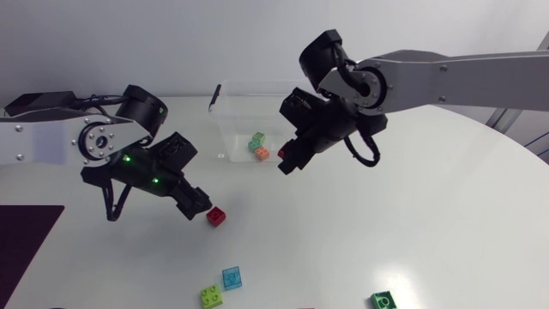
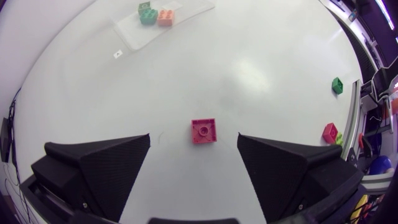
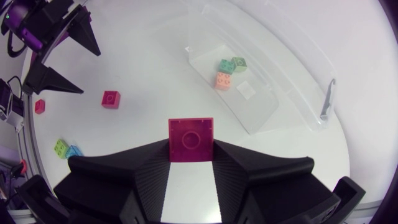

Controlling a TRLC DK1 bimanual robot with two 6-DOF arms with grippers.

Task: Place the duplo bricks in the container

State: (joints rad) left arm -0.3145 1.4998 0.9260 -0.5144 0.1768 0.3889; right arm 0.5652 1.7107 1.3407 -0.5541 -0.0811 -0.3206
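Note:
My right gripper (image 1: 286, 161) hangs by the front right corner of the clear container (image 1: 230, 129), shut on a magenta duplo brick (image 3: 191, 139) pinched between both fingers. Inside the container lie a teal brick (image 3: 226, 65), a green brick (image 3: 239, 63) and an orange brick (image 3: 223, 80). My left gripper (image 1: 199, 206) is low over the table, open, with a red brick (image 2: 203, 131) on the table just ahead of the gap between its fingers (image 2: 112, 162), touching neither. In the head view that red brick (image 1: 216, 215) sits right beside the fingertips.
Near the front edge lie a light blue brick (image 1: 232, 277) and a lime brick (image 1: 212, 295) together, and a dark green brick (image 1: 383, 299) further right. A small red brick (image 2: 330, 132) shows near the table's edge. A dark mat (image 1: 21, 245) covers the front left.

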